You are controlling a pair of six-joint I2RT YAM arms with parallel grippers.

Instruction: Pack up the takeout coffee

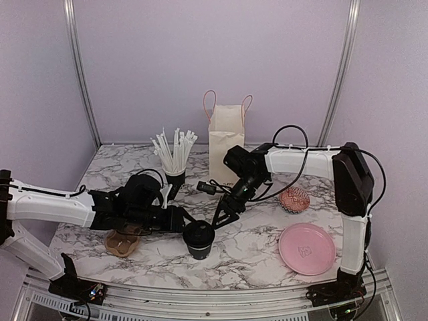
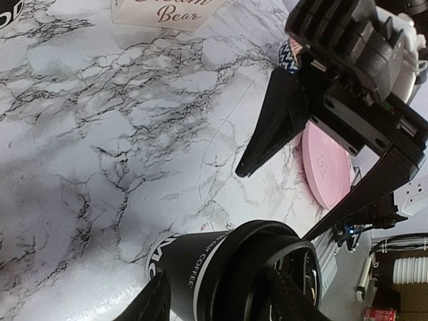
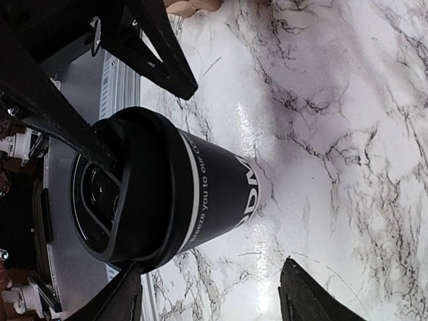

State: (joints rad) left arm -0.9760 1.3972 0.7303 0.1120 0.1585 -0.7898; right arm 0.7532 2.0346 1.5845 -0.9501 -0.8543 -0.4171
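We see the takeout coffee cup point(image 1: 199, 241), black with its lid point(image 1: 198, 232) pressed on, standing upright on the marble table point(image 1: 257, 244) in front of the cream paper bag point(image 1: 226, 150), toward the near edge and slightly left of the bag's centre line. The left gripper point(image 2: 219, 274) reaches in from the bag's left and straddles the cup near the lid, its jaws partly parted. In the right wrist view one finger stands clear of the cup wall, and we cannot tell whether the other touches. The right gripper point(image 2: 273, 204) hangs between bag and cup, jaws wide and empty, fingertips pointing down just beside the lid. That wrist and its cable fill the stretch from the cup to the bag. Just left of the bag stands a second black cup point(image 1: 175, 179) full of white straws point(image 1: 174, 148). Farther left and nearer than the bag, a brown cardboard tray point(image 1: 122, 243) lies partly under the left arm. To the bag's right sits a pink patterned round item point(image 1: 294, 199), and nearer than that a pink plate point(image 1: 321, 261).
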